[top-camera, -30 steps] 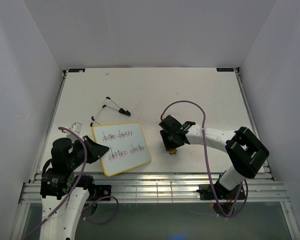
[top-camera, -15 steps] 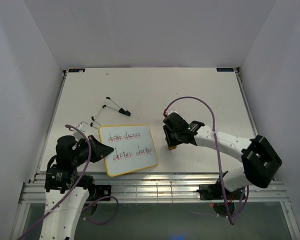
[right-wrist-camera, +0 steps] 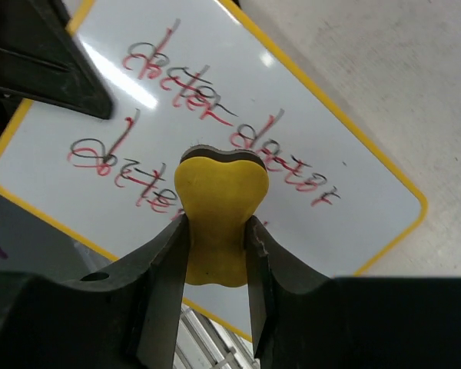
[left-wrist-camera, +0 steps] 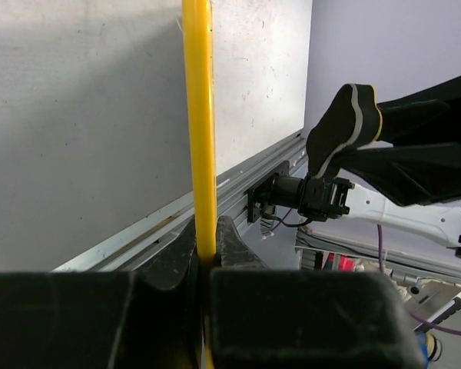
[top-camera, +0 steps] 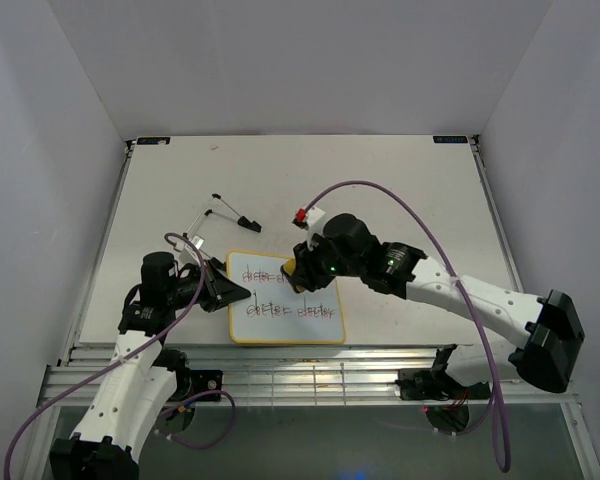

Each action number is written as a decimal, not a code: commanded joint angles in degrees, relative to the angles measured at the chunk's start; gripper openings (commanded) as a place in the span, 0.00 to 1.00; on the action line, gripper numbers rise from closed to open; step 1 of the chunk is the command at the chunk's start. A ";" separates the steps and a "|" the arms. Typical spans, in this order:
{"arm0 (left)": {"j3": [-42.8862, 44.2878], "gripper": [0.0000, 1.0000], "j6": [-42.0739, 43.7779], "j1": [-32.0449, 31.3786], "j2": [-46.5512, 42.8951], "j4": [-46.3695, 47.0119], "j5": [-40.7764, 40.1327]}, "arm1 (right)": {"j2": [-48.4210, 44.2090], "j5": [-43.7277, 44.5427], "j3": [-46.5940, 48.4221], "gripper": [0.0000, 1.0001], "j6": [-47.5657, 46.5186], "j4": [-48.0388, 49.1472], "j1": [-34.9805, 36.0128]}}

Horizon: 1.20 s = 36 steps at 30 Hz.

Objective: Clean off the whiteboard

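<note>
The whiteboard, white with a thin yellow frame, lies near the table's front edge and bears two lines of red and black handwriting. My left gripper is shut on the board's left edge; in the left wrist view the yellow frame runs up from between its jaws. My right gripper is shut on the yellow bone-shaped eraser and holds it over the board's upper middle part. The eraser also shows in the top view, and from the side in the left wrist view.
A thin-legged stand with black joints lies on the table behind the board. The table's slotted front rail runs just below the board. White walls close in the sides and back.
My left gripper has dragged the whiteboard to the right along the front edge. My right arm has swung left with the eraser, from the table beside the board to over its upper middle part.
</note>
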 commanded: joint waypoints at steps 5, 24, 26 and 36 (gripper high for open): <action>2.00 0.00 2.88 -1.29 1.52 9.69 5.33 | 13.72 -2.12 13.73 0.19 -7.43 2.06 5.14; 2.97 0.00 1.75 -4.46 0.47 14.00 10.43 | 23.42 7.19 16.03 0.17 -7.27 2.23 9.63; 3.23 0.00 1.83 -4.46 0.55 14.09 10.69 | 22.54 8.24 14.53 0.17 -5.87 1.53 8.49; 3.94 0.00 2.80 -4.64 -0.41 14.09 11.48 | 21.57 5.88 13.02 0.16 -3.58 -2.60 3.56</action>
